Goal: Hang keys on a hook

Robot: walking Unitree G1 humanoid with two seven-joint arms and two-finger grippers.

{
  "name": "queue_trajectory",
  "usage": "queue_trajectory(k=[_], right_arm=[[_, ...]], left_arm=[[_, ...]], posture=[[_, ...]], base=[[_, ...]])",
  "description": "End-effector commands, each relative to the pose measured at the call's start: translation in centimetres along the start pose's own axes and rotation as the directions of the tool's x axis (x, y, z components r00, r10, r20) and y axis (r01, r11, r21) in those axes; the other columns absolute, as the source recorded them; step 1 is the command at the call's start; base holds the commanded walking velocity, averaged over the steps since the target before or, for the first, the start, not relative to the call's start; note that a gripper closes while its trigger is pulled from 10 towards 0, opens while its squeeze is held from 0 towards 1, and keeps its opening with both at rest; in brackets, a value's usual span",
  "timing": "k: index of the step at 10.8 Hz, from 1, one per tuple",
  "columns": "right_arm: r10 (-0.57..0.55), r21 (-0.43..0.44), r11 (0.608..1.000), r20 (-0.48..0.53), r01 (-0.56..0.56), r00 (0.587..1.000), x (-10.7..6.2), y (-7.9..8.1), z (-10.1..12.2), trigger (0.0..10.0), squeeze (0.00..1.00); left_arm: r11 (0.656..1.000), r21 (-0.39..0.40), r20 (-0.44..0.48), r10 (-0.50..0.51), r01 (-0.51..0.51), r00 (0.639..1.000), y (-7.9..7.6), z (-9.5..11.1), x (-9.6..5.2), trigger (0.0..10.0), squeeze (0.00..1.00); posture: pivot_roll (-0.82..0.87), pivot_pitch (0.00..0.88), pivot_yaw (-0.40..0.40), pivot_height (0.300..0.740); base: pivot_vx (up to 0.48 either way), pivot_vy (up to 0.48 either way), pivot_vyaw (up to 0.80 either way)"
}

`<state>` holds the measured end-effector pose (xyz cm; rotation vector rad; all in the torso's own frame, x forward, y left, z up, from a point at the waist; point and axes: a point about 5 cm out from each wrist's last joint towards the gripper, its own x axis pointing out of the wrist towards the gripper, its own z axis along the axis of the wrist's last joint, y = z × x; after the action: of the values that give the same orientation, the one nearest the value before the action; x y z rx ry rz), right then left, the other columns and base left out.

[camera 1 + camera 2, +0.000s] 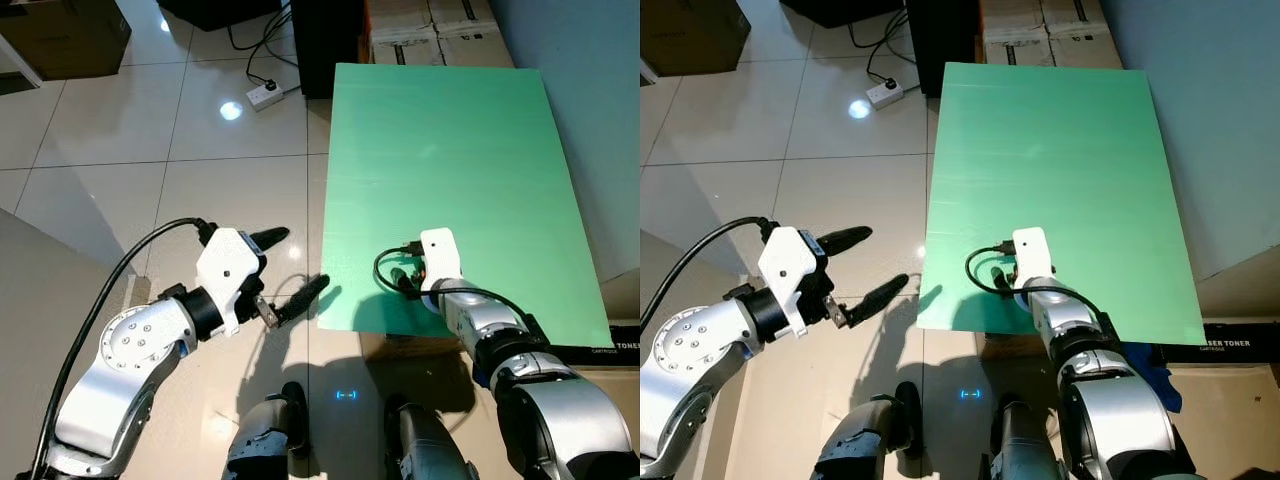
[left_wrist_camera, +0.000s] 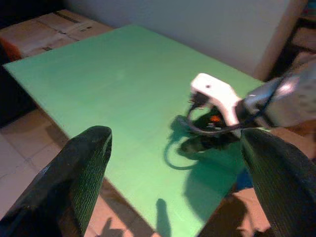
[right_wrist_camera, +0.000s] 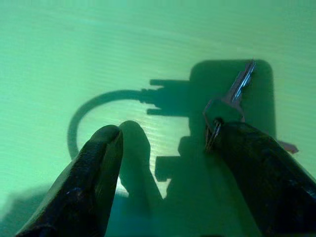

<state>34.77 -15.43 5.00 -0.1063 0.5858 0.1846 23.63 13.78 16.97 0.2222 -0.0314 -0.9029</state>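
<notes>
My left gripper (image 1: pixel 290 265) hangs over the floor beside the green desk (image 1: pixel 450 150), fingers spread wide. My right gripper (image 3: pixel 168 163) reaches down onto the desk, fingers apart, the key (image 3: pixel 232 98) lying against one fingertip.

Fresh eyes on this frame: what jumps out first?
The bright green board over the tiled floor dominates. At its near edge the right gripper hangs open over the board, a key lying by one finger. The left gripper is open too, out over the floor beside the board.
</notes>
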Motion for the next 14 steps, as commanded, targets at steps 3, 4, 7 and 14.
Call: queue_trajectory(k=[3, 4, 7, 14], right_arm=[[0.013, -0.007, 1.000, -0.004, -0.014, 1.000, 0.07, 0.47, -0.16, 10.0, 0.00], [0.014, -0.008, 1.000, -0.004, -0.014, 1.000, 0.08, 0.46, -0.16, 10.0, 0.00], [0.013, -0.008, 1.000, -0.012, -0.013, 1.000, 0.06, 0.34, -0.33, 10.0, 0.00], [0.016, 0.001, 1.000, -0.012, -0.016, 1.000, 0.05, 0.28, -0.25, 0.0, 0.00]], left_arm=[[0.993, -0.019, -0.020, -0.120, 0.120, 0.993, -1.43, -0.07, -0.56, 10.0, 0.00], [0.992, -0.020, -0.020, -0.124, 0.124, 0.992, -1.49, -0.07, -0.50, 10.0, 0.00], [0.989, -0.036, -0.016, -0.144, 0.143, 0.989, -1.76, 0.00, -0.51, 10.0, 0.00], [0.989, -0.041, -0.016, -0.143, 0.143, 0.990, -1.72, -0.05, -0.44, 10.0, 0.00]], posture=[[0.11, 0.332, 0.083, 0.740], [0.11, 0.332, 0.083, 0.740], [0.11, 0.332, 0.080, 0.740], [0.11, 0.332, 0.077, 0.740]], base=[[0.000, 0.000, 0.00], [0.000, 0.000, 0.00], [0.000, 0.000, 0.00], [0.000, 0.000, 0.00]])
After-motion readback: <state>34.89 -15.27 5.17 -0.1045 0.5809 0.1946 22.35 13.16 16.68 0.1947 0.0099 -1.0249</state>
